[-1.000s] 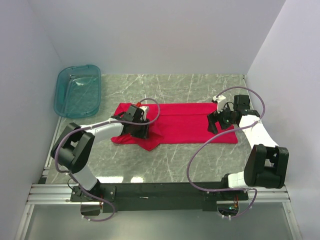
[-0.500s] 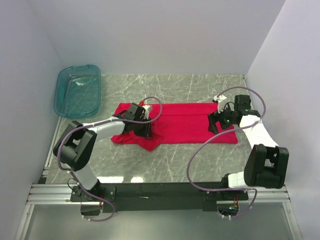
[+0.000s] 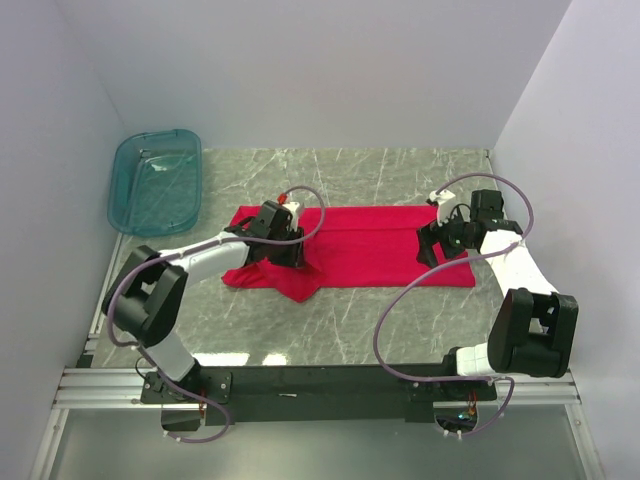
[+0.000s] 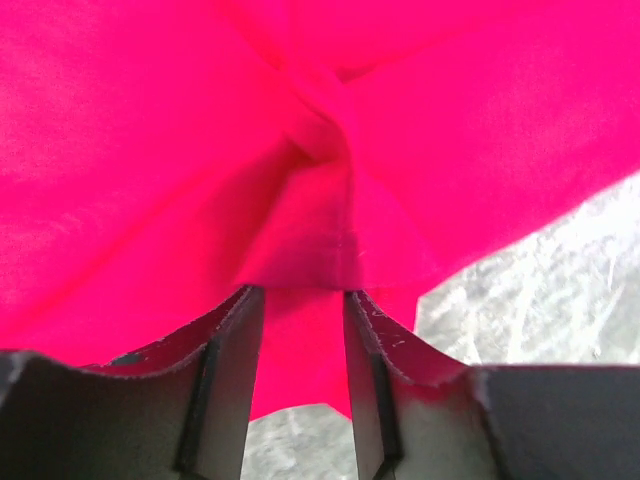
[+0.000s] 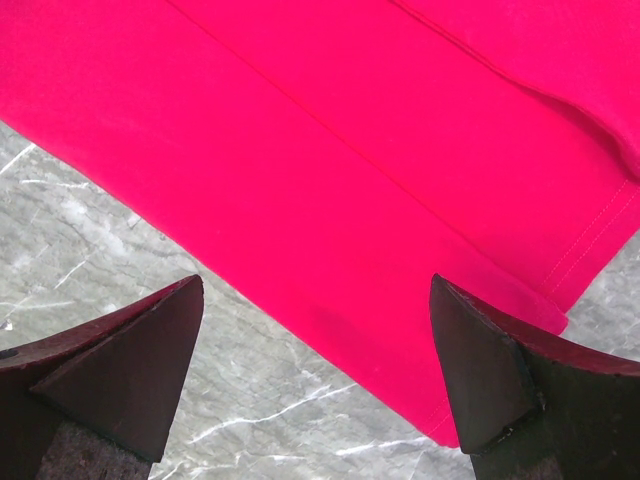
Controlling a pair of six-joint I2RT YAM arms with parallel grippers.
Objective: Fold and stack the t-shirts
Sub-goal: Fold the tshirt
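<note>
The left gripper [image 4: 298, 295] has shifted farther back, narrow jaws pinching a bunched fold of the red t-shirt [image 3: 365, 245]. The right gripper [image 5: 316, 285] hovers, jaws wide, over its hem.

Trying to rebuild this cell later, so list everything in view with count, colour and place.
t-shirt: 1, bright red, spread across the table's middle, left end bunched
tub: 1, translucent teal, table's far left corner
table: 1, grey marbled, under everything
walls: 3, whitish, left, back and right
left arm and right arm: 2, black and white, bolted at the near edge
left pincer: 1, black, on the shirt's bunched left end, jaws narrowly apart, grip unclear
right pincer: 1, black, over the shirt's right near edge, jaws wide open
</note>
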